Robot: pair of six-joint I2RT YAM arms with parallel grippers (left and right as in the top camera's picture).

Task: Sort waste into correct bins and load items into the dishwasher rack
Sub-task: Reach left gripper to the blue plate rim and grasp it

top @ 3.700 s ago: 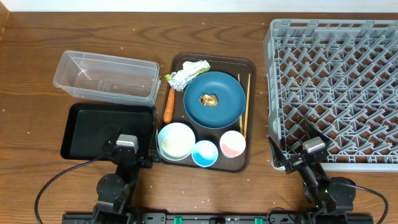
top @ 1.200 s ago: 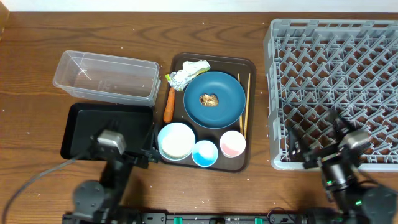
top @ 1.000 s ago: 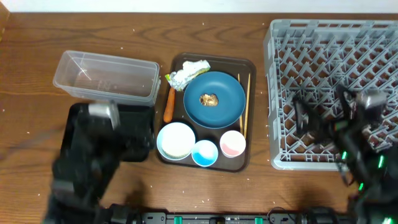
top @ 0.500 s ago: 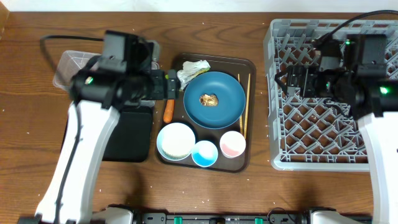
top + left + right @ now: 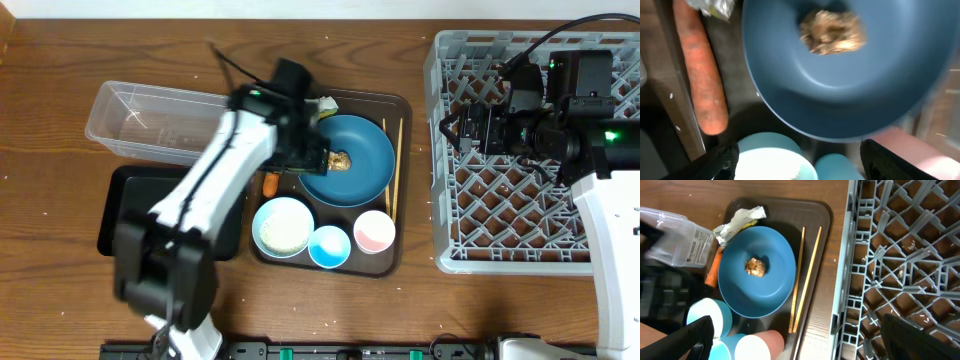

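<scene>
While both arms reach over the grained brown wooden worktop [image 5: 60, 60], the left pincer [image 5: 315, 160] hangs open and empty over the left rim of the round, smooth dark-blue plate [image 5: 355, 170], its dark fingertips [image 5: 720, 160] spread wide at the lower corners of the left wrist view. A lumpy brown food scrap [image 5: 337, 160] sits near the plate's middle. The plate lies in the centre of the frame on a dark-brown, round-cornered serving tray [image 5: 400, 250]. Just left of the plate lies the tapered orange carrot [image 5: 700, 85], and the crumpled silvery-green wrapper [image 5: 737, 222] touches the plate's upper-left edge. Two thin, straight wooden chopsticks [image 5: 397, 165] lie side by side along the plate's right edge. Below the plate stand the round white bowl [image 5: 283, 226], the small blue-inside cup [image 5: 330, 246] and the small pink-inside cup [image 5: 374, 231], set close in a row. At upper left sits the clear, thin-walled rectangular plastic tub [image 5: 150, 125], and below it the shallow matte black tray [image 5: 125, 200], partly under the left arm. The grey plastic rack [image 5: 540, 230], a square lattice of diagonal ribs and upright pegs, fills the right side; the right pincer [image 5: 470, 130] hovers above its upper-left part, jaws wide and holding nothing.
</scene>
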